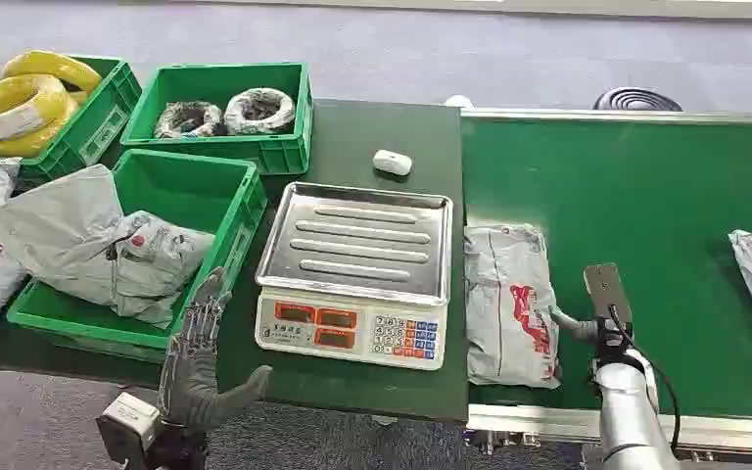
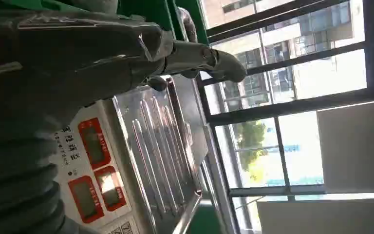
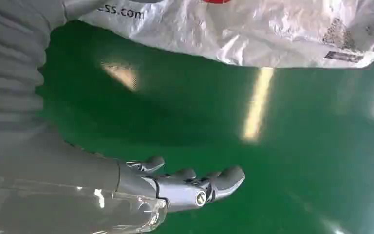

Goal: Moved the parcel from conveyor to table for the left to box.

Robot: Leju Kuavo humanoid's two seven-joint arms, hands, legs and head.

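Crinkled grey plastic parcel (image 1: pixel 509 304) lies at the conveyor (image 1: pixel 646 196) left edge; right hand (image 1: pixel 602 318) (fingers spread) empty beside it; left hand (image 1: pixel 196 362) spread.

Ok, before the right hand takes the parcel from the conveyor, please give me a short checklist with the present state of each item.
1. Right hand beside the parcel: ok.
2. Right hand holds nothing, fingers apart: ok.
3. Parcel lies flat on the conveyor, near the table: ok.
4. Grip on the parcel: not ok, not yet made.
5. Left hand free and open in front of the box: ok.
6. Scale tray bare: ok.
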